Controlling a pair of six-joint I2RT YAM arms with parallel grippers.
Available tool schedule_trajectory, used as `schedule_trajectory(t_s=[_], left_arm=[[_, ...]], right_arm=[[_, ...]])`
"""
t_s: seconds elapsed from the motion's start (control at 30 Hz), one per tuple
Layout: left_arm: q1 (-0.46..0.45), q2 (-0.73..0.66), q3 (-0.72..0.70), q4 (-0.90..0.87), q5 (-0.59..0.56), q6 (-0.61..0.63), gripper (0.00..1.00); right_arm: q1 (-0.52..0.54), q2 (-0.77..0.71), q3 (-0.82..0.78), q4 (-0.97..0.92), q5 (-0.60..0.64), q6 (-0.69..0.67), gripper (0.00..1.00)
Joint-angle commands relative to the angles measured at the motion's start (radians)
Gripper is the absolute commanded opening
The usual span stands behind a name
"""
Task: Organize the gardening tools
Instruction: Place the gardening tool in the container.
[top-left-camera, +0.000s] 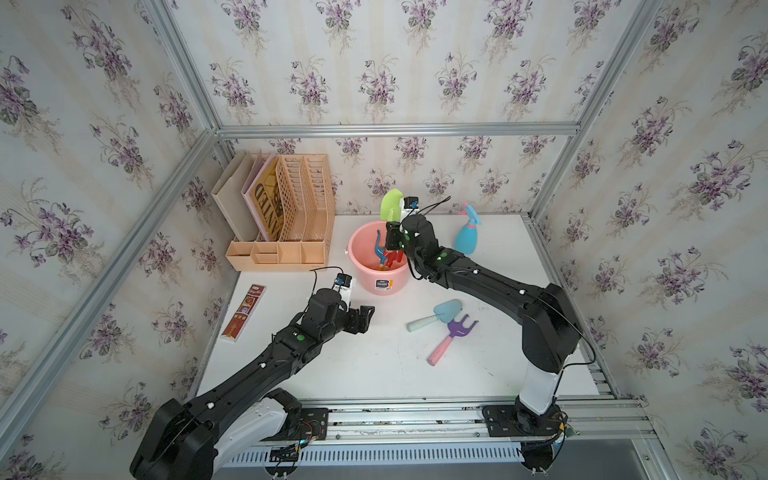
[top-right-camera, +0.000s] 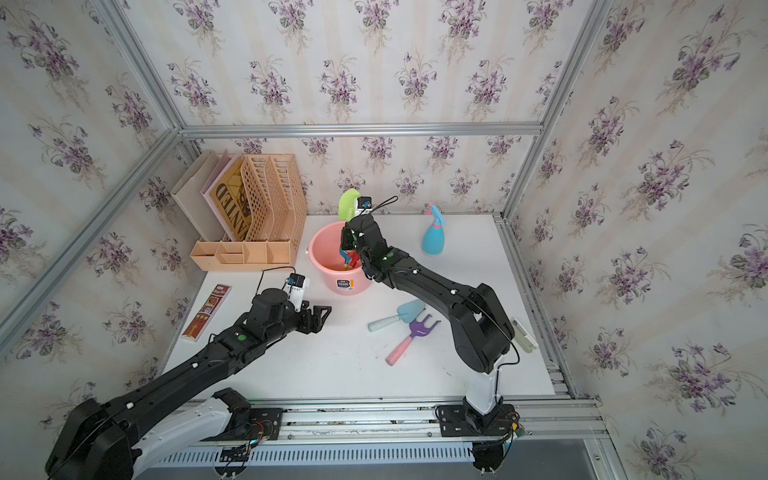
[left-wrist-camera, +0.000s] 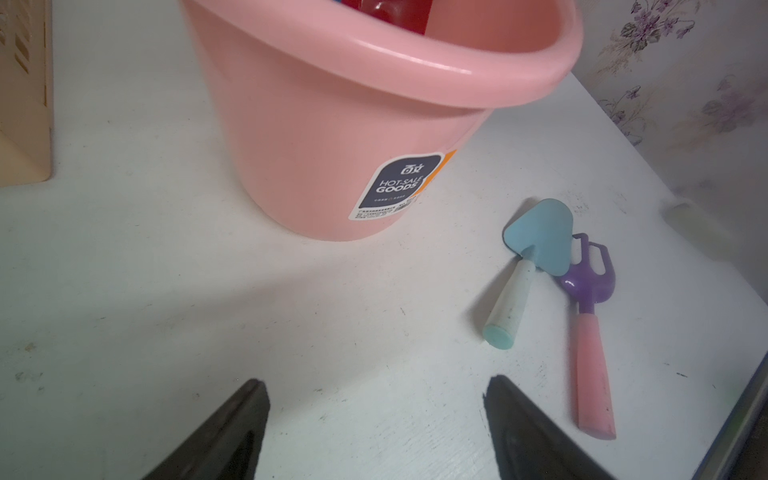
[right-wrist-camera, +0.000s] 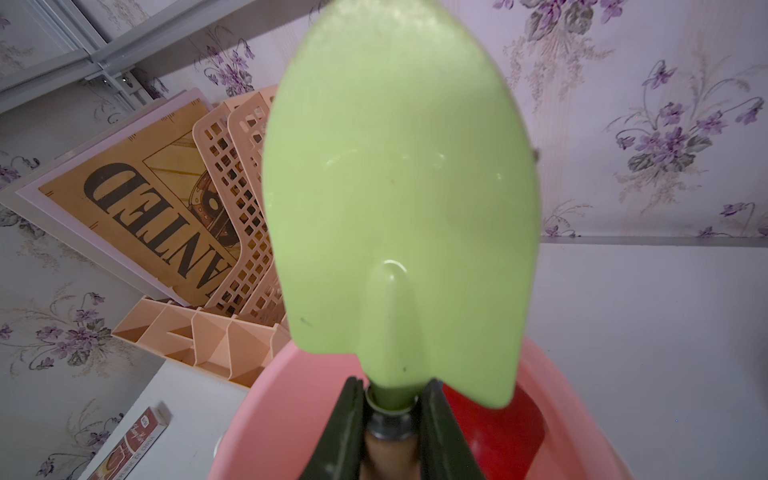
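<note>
Your right claw (right-wrist-camera: 392, 399) grips the green trowel (right-wrist-camera: 399, 187) at its neck, blade up, over the pink bucket (top-left-camera: 368, 280); next, lower and release. Your left claw (left-wrist-camera: 374, 380) stands open and empty. The light-blue trowel (top-left-camera: 444, 311) and purple fork (top-left-camera: 459, 328) lie on the desk (top-left-camera: 374, 365).

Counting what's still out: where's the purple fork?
In both top views the purple fork lies flat on the table's right side, nearer the robot than the bucket, right beside the blue trowel.
</note>
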Motion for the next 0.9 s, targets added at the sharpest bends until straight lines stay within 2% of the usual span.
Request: schedule_trajectory(t_s=[0.0, 0.43, 0.87], left_arm=[[0.000, -0.011, -0.004, 0.018, -0.008, -0.004, 0.86], [0.001, -0.024, 0.003, -0.004, -0.019, 0.015, 0.86], [0.000, -0.043, 0.009, -0.024, -0.028, 0.018, 0.86]], right_arm=[[0.001, 0.056, 0.037, 0.006, -0.003, 0.016, 0.00], [0.000, 0.167, 0.094, -0.052, 0.037, 0.023, 0.00], [0.000, 0.166, 0.092, -0.065, 0.037, 0.027, 0.38]])
